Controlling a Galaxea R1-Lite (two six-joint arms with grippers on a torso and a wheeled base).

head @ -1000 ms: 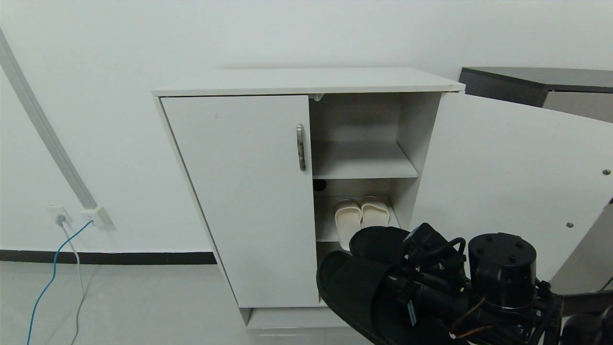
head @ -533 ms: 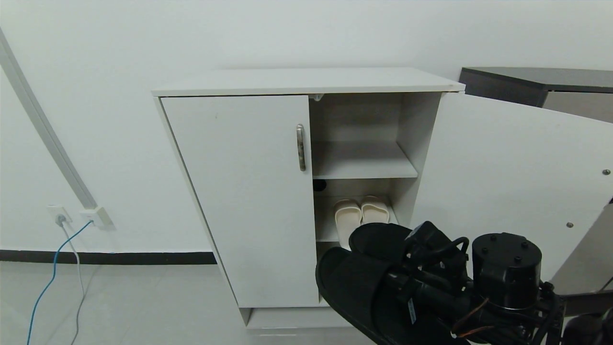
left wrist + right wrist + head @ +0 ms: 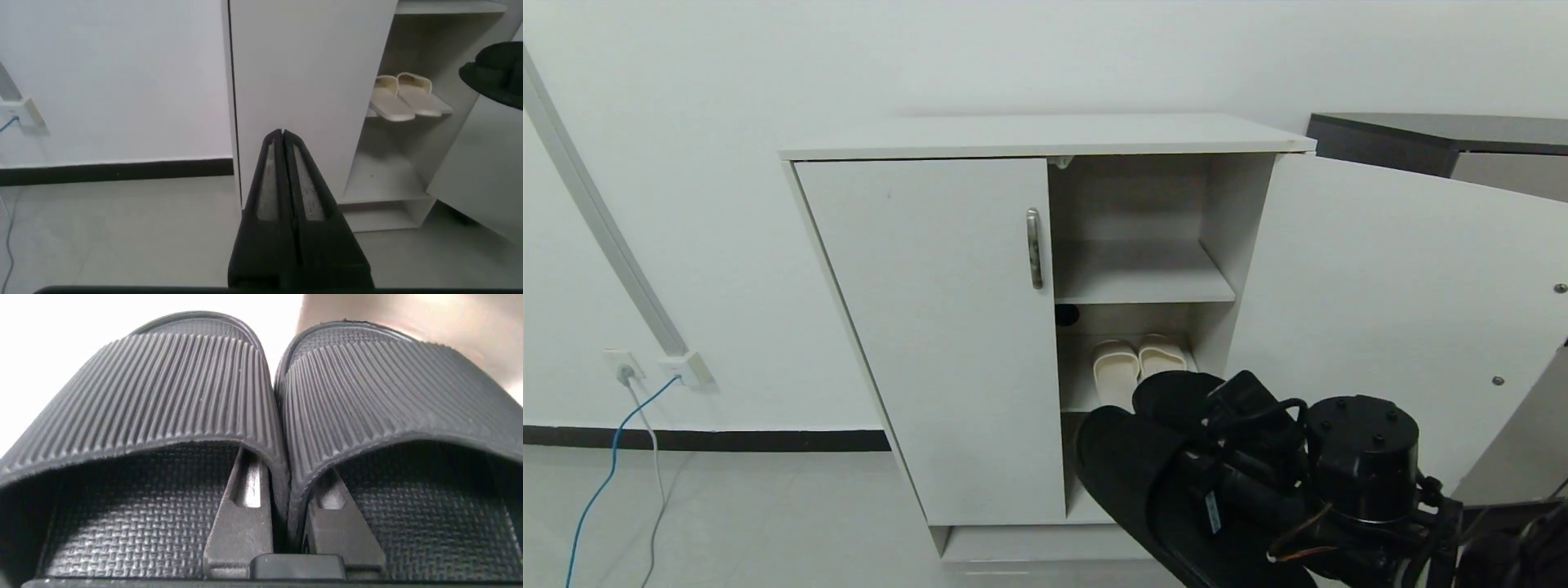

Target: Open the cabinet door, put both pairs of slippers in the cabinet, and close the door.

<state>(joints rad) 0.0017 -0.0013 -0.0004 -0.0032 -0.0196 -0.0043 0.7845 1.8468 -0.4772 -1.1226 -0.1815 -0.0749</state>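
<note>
The white cabinet [image 3: 931, 327] stands against the wall, its left door shut and its right door [image 3: 1388, 310] swung wide open. A cream pair of slippers [image 3: 1137, 367] lies on the lower shelf; the same cream pair [image 3: 406, 95] shows in the left wrist view. My right gripper [image 3: 1217, 482] is shut on the black pair of slippers [image 3: 1152, 474], pinching their inner edges, in front of the open compartment near its bottom. The ribbed straps of the black slippers [image 3: 270, 416] sit close above the right gripper [image 3: 282, 531]. My left gripper [image 3: 283, 139] is shut and holds nothing, low before the shut door.
A metal handle [image 3: 1034, 247] runs down the shut left door. The upper shelf [image 3: 1135, 278] is bare. A dark table [image 3: 1445, 139] stands behind the open door. On the left, wall sockets [image 3: 658, 367] and a blue cable [image 3: 605, 482] hang to the grey floor.
The right arm has carried the black slippers a little to the right and towards the cabinet opening, so they cover more of the cream pair. The head view has shifted slightly.
</note>
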